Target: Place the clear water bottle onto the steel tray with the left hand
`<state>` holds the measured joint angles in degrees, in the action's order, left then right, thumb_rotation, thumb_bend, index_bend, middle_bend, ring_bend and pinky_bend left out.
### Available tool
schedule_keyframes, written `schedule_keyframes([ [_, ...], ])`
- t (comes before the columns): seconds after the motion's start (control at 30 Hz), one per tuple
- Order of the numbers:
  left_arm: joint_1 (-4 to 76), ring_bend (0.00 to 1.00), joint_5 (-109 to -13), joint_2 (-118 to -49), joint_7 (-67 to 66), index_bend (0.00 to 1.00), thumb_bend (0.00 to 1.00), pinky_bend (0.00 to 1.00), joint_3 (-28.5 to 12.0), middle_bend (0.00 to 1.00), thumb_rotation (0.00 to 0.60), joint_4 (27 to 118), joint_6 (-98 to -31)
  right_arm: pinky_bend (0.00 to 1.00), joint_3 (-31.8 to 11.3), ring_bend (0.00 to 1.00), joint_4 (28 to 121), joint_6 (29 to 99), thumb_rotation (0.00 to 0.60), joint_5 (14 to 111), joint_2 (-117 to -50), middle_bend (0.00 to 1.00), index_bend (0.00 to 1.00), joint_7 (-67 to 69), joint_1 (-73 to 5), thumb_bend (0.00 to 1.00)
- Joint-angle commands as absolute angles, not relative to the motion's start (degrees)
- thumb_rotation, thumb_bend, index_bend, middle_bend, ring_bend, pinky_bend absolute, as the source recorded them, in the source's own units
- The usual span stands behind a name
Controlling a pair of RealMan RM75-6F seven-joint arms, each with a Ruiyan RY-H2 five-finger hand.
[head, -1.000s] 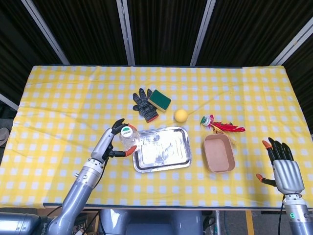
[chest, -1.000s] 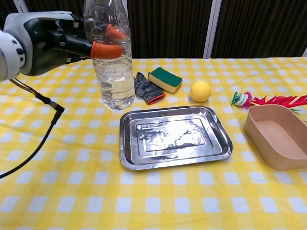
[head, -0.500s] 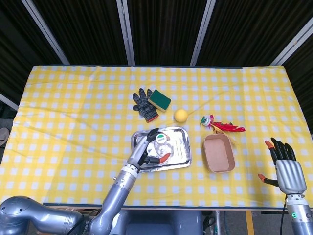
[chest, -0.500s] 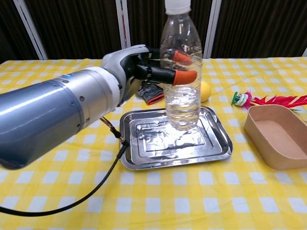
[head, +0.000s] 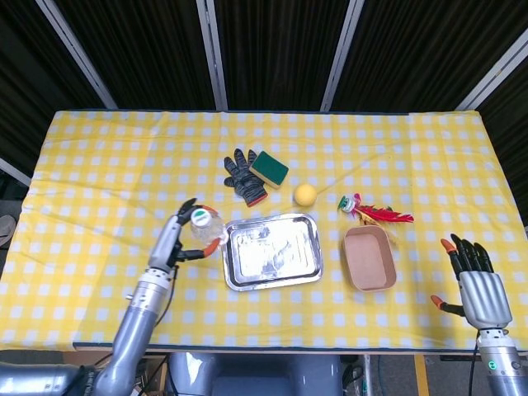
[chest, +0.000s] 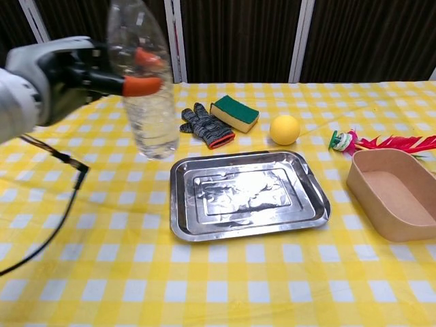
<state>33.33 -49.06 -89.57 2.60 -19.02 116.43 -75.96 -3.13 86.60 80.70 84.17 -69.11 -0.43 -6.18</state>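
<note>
My left hand grips the clear water bottle upright, fingers wrapped around its upper body. The bottle hangs in the air left of the steel tray, beyond its left rim, with water in its lower part. Nothing lies in the tray. My right hand is open at the table's front right corner, far from the tray; the chest view does not show it.
A dark knit glove and a green sponge lie behind the tray. A yellow ball is behind it too; a red feathered toy and a brown box sit to the tray's right.
Half a second ago the bottle was over the tray in my left hand; now the hand has carried it back left, off the tray. The right hand has barely moved.
</note>
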Motion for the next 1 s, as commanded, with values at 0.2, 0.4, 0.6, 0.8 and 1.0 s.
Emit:
schedule_keyframes([
  [0.2,30.6,0.05,-52.5,-85.3,10.4,0.55,0.52,0.0,-17.8,0.55,0.6,115.6,-69.2,0.0,-3.1,0.0,86.4,79.9,0.6,83.6,-69.7,0.0,0.08,-1.8,-6.5,0.05],
  [0.4,36.9,0.05,-48.0,-96.6,7.0,0.55,0.52,0.0,-20.6,0.55,0.6,114.2,-67.3,0.0,-3.3,0.0,85.8,79.7,0.6,83.0,-69.7,0.0,0.08,-1.4,-6.5,0.05],
  [0.6,38.2,0.05,-44.6,-98.8,4.1,0.55,0.52,0.0,-23.1,0.55,0.6,115.4,-69.6,0.0,-3.4,0.0,85.7,79.9,0.6,83.1,-69.4,0.0,0.08,-0.6,-6.4,0.05],
  [0.8,32.4,0.05,-45.5,-90.5,6.5,0.56,0.52,0.0,-22.2,0.56,0.6,117.5,-71.0,0.0,-3.1,0.0,86.3,79.9,0.6,83.8,-69.5,0.0,0.08,-1.0,-6.5,0.05],
  [1.0,29.6,0.05,-45.5,-86.2,11.9,0.56,0.52,0.0,-21.6,0.55,0.6,114.6,-66.4,0.0,-2.8,0.0,86.6,79.8,0.6,84.0,-69.9,0.0,0.08,-2.3,-6.6,0.05],
])
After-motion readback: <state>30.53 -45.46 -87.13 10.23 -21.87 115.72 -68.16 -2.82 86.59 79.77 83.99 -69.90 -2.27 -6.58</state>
